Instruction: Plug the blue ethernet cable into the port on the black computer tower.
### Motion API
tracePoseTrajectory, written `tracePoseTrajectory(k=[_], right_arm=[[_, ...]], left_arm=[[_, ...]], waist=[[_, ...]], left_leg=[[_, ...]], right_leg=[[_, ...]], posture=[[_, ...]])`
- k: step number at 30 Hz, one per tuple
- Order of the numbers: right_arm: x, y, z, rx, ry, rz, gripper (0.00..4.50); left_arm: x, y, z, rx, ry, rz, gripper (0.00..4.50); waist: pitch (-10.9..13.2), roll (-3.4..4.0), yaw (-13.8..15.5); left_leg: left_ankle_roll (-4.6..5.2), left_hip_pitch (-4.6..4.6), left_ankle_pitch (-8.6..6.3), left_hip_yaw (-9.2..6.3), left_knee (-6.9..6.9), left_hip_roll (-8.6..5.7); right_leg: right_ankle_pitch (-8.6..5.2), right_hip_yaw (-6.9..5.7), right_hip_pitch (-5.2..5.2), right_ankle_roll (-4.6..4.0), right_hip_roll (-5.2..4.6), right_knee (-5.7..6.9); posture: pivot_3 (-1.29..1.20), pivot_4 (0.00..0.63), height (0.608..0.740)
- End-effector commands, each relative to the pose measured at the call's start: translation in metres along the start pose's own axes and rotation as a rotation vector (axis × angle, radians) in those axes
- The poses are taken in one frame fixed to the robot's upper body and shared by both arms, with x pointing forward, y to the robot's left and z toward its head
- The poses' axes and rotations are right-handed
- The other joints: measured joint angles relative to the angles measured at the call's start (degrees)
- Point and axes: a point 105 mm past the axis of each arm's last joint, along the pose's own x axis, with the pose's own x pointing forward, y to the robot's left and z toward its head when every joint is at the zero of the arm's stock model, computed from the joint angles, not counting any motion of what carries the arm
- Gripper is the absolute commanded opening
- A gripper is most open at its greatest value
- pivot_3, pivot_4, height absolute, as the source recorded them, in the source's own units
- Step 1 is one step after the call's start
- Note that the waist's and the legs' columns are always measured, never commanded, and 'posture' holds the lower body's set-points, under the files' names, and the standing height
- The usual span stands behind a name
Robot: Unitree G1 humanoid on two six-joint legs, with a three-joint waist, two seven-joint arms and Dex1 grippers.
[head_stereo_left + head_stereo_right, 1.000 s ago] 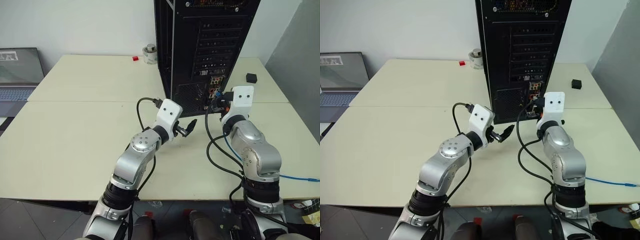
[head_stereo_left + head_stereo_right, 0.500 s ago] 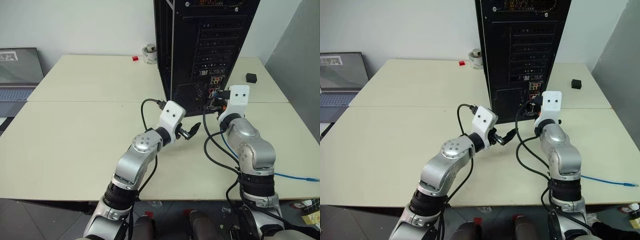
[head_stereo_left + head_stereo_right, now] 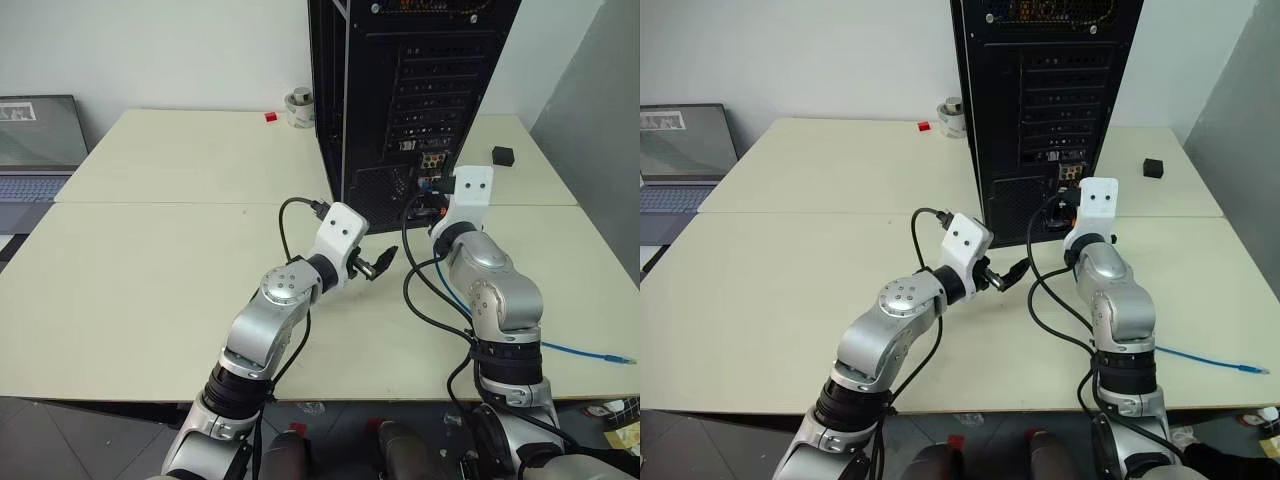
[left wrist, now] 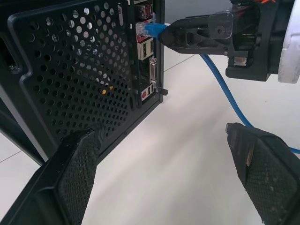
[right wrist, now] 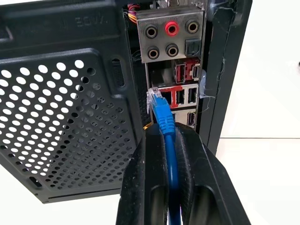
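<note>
- The blue ethernet cable [image 5: 165, 123] is pinched by the right gripper [image 5: 165, 140], its plug held just before the port [image 5: 161, 96].
- The left gripper [image 4: 164, 173] is spread, empty.
- A straight push into the black computer tower [image 3: 400, 90] is called for next.

The computer tower [image 3: 400, 90] is standing on the table [image 3: 150, 260] at the upper middle of the frame. The laptop [image 3: 35, 150] is sitting at the far left edge. A small cup [image 3: 299, 108] is resting just left of the tower, near the table's back. A small box [image 3: 502, 155] is lying to the right of the tower. The cable [image 3: 590, 352] is trailing across the table's lower right, its plug [image 5: 155, 99] sitting just before the port [image 5: 165, 97] low on the tower's back.
</note>
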Motion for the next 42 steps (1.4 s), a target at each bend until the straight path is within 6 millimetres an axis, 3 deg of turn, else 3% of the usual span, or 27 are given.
tracePoseTrajectory(k=[1, 26, 42], right_arm=[[-0.0015, -0.0035, 0.0153, 0.004, -0.058, -0.021, 0.0], [0.0017, -0.008, 0.0095, 0.0, -0.035, -0.052, 0.0], [0.0019, -0.0024, 0.0186, -0.006, -0.061, -0.028, 0.0]], left_arm=[[-0.0046, 0.0012, 0.0155, 0.03, -0.065, 0.007, 4.4], [-0.0052, 0.0022, 0.0135, 0.03, -0.059, 0.021, 4.4], [-0.0045, 0.0018, 0.0123, 0.041, -0.056, 0.018, 4.4]], waist=[[0.0, 0.0, 0.0], [0.0, 0.0, 0.0], [0.0, 0.0, -0.04]], left_leg=[[0.0, 0.0, 0.0, 0.0, 0.0, 0.0], [0.0, 0.0, 0.0, 0.0, -0.01, 0.0], [0.0, 0.0, 0.0, 0.01, -0.01, 0.01]], right_leg=[[0.0, 0.0, 0.0, 0.0, 0.0, 0.0], [0.0, 0.01, -0.01, 0.0, 0.0, -0.01], [0.0, 0.02, -0.01, 0.0, 0.0, -0.01]], posture=[[0.0, 0.15, 0.74], [0.0, 0.15, 0.74], [0.0, 0.15, 0.74]])
